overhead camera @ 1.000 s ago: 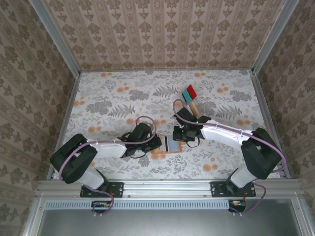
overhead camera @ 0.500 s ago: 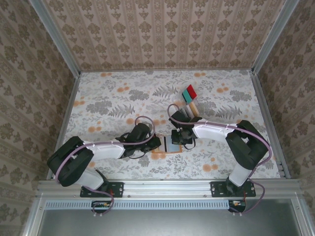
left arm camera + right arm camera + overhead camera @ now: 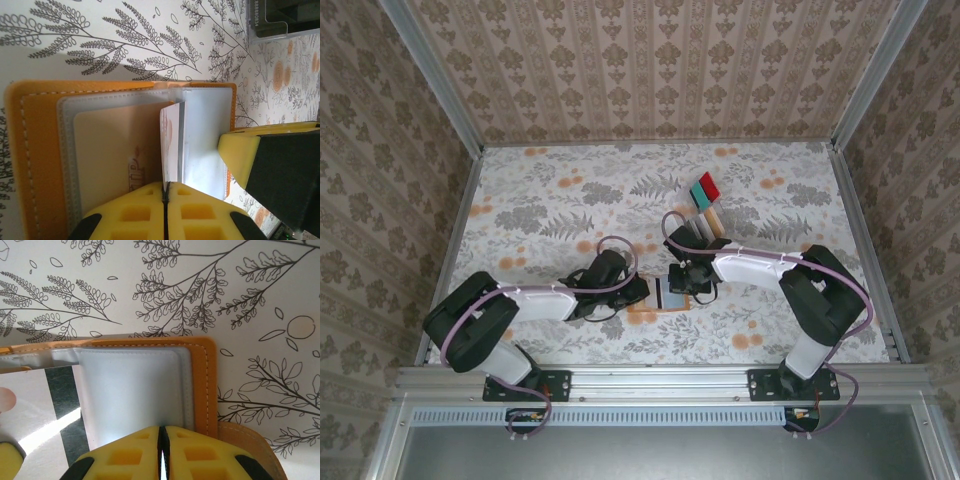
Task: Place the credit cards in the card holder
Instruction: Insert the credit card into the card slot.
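Observation:
The orange card holder [image 3: 644, 314] lies open near the table's front, its clear sleeves facing up [image 3: 42, 165] [image 3: 201, 385]. A beige card [image 3: 107, 150] sits in its left sleeve. My left gripper [image 3: 639, 292] [image 3: 165, 186] is shut on a white, black-striped card [image 3: 171, 145] [image 3: 45, 405] that stands tilted over the holder's middle. My right gripper [image 3: 685, 281] [image 3: 161, 430] is shut, its tips resting on the near edge of the right sleeve [image 3: 135, 390]. I cannot tell whether it pinches the sleeve. Red [image 3: 709, 185], teal [image 3: 698, 192] and beige [image 3: 712, 215] cards lie farther back.
The flowered table [image 3: 550, 200] is fenced by metal rails [image 3: 460, 230] and papered walls. The right gripper's finger [image 3: 240, 155] stands close beside the holder's right edge. A dark boxy part [image 3: 280, 20] sits beyond the holder.
My right gripper has shifted left and toward the holder, its elbow swinging in, then settled. The left gripper and the striped card have hardly moved.

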Available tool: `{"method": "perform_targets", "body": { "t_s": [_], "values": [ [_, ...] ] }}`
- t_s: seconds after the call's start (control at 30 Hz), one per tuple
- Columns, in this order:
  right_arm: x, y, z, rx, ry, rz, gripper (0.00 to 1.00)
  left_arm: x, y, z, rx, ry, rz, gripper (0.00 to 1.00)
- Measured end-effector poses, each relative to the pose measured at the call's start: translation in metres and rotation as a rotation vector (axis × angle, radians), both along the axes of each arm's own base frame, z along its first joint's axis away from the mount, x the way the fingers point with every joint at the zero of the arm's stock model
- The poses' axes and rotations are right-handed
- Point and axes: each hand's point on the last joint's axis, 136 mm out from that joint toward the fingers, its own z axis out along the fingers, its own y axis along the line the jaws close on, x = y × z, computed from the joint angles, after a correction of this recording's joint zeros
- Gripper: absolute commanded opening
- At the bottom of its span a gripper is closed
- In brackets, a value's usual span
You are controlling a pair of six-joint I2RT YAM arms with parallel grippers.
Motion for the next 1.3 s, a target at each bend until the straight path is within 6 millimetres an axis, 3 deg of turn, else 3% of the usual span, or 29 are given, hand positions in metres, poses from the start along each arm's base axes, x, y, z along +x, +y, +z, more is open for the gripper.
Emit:
{"method": "perform_targets", "body": {
  "t_s": [0.3, 0.63, 0.73, 0.77, 0.8, 0.83, 1.3],
  "values": [
    [0.000, 0.000, 0.000, -0.003, -0.002, -0.001, 0.15, 0.001, -0.003, -0.006, 0.014, 0.016, -0.004, 0.11],
    [0.001, -0.001, 0.000, -0.001, -0.003, -0.005, 0.15, -0.001, -0.005, -0.009, 0.109, 0.020, -0.052, 0.25],
    [0.001, 0.000, 0.001, 0.001, -0.005, -0.006, 0.15, -0.003, -0.005, -0.009, 0.138, 0.017, -0.068, 0.25],
    [0.001, 0.000, 0.000, 0.001, -0.005, -0.006, 0.15, -0.004, -0.005, -0.009, 0.147, 0.015, -0.073, 0.23],
    [0.001, 0.000, 0.001, 0.001, -0.005, -0.006, 0.15, -0.004, -0.005, -0.009, 0.157, 0.014, -0.074, 0.07],
    [0.001, 0.000, 0.001, 0.001, -0.005, -0.006, 0.15, -0.005, -0.004, -0.010, 0.166, 0.014, -0.077, 0.00],
    [0.002, -0.001, 0.000, 0.019, -0.013, -0.043, 0.15, 0.002, -0.012, -0.004, 0.083, 0.031, -0.002, 0.00]
  ]
}}
